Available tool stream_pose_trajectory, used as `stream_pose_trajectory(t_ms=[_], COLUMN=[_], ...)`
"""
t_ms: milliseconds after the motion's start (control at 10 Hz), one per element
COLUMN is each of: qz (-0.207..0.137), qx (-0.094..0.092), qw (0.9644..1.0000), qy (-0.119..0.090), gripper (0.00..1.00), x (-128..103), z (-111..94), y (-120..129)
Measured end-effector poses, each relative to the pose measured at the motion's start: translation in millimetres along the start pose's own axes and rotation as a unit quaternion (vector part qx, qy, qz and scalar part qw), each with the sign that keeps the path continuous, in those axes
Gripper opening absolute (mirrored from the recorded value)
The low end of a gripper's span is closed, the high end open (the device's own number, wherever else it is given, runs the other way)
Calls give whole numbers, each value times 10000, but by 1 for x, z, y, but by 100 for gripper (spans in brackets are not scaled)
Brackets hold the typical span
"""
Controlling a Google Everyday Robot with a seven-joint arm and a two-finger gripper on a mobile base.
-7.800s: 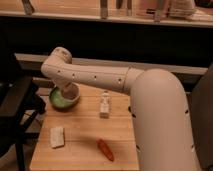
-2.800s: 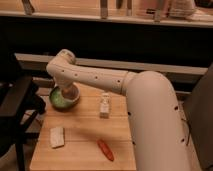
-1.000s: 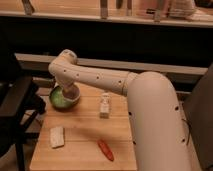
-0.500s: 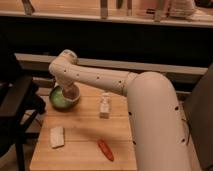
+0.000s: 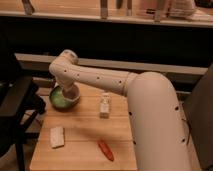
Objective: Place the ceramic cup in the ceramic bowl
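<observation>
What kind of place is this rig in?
Probably a café or break area: small wooden table, black chair beside it, long counter behind. The gripper is at the ceramic bowl.

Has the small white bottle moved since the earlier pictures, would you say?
No. The white bottle stays right of the ceramic bowl, over which the gripper hangs.

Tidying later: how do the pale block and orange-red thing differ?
The pale block is flat, rectangular; the orange-red thing is slim, tapered. The block lies near the left edge, the orange-red thing nearer the middle. Both rest on the table, clear of the pincer over the green bowl.
</observation>
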Motion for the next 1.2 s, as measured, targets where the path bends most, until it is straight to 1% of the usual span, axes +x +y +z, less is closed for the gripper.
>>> stream_pose_trajectory(t_ms=[400, 600, 1200], qz=[4, 3, -2], qx=[25, 39, 74], qw=[10000, 10000, 10000], qy=[-9, -10, -23], gripper=[17, 23, 23], x=[1, 1, 2], z=[1, 1, 2], y=[-1, -1, -3])
